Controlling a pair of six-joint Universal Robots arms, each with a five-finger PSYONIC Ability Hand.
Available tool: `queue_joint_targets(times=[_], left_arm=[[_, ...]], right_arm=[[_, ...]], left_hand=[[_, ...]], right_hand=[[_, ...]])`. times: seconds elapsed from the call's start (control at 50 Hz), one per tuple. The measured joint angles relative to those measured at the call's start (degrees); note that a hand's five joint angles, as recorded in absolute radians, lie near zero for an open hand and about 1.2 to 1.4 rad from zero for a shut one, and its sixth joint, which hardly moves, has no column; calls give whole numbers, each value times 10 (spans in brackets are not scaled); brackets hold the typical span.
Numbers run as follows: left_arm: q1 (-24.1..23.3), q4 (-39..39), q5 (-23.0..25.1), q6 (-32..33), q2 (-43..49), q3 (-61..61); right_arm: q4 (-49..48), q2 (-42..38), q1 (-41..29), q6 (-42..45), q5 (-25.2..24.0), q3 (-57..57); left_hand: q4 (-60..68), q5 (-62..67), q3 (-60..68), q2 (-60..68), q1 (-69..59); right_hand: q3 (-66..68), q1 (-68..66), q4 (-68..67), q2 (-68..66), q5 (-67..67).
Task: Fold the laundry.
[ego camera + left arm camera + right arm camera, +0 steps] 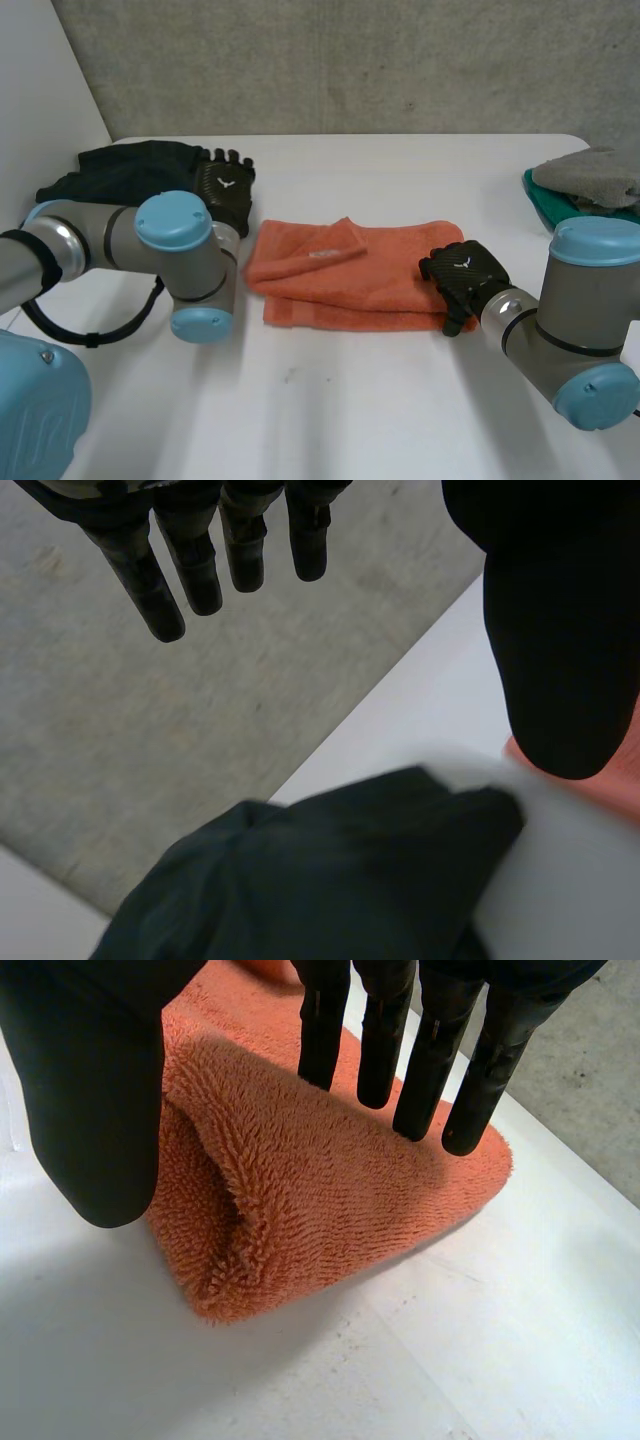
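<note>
Both relaxed, right hand (pixel 465 272) at orange towel (pixel 345 285), left hand (pixel 224 190) by black garment (pixel 130 170)

We see a white table (pixel 350 400) against a grey wall (pixel 350 60) (rough, speckled), and a teal cloth (pixel 545 205) near the table's right edge

Lab, white table (pixel 350 400), bare concrete wall (pixel 350 60)
</note>
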State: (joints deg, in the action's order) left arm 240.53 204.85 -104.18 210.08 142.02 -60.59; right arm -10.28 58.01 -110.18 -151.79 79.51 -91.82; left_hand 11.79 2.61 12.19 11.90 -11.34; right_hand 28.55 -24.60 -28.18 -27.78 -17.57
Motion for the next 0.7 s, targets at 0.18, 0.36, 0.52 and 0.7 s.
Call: queue_joint_targets(times=[0.18,0.36,0.52,0.7], left_arm=[[-14,3,21,13,-52,-77],[-57,-3,88,-31,-94,-130],[-66,-14,119,-54,-94,-127],[-59,-21,119,-52,-40,-67]], right_arm=[[0,1,-1,0,1,1],[0,0,0,0,1,1],[0,0,0,0,1,0],[0,-2,-1,0,1,0]], left_hand=[[-1,0,0,0,0],[0,0,0,0,0],[0,0,0,0,0],[1,0,1,1,0]], right_hand=[[7,0,-10,-10,-7],[7,0,-11,-11,-8],[7,0,-11,-11,-8],[7,0,-11,-11,-9]])
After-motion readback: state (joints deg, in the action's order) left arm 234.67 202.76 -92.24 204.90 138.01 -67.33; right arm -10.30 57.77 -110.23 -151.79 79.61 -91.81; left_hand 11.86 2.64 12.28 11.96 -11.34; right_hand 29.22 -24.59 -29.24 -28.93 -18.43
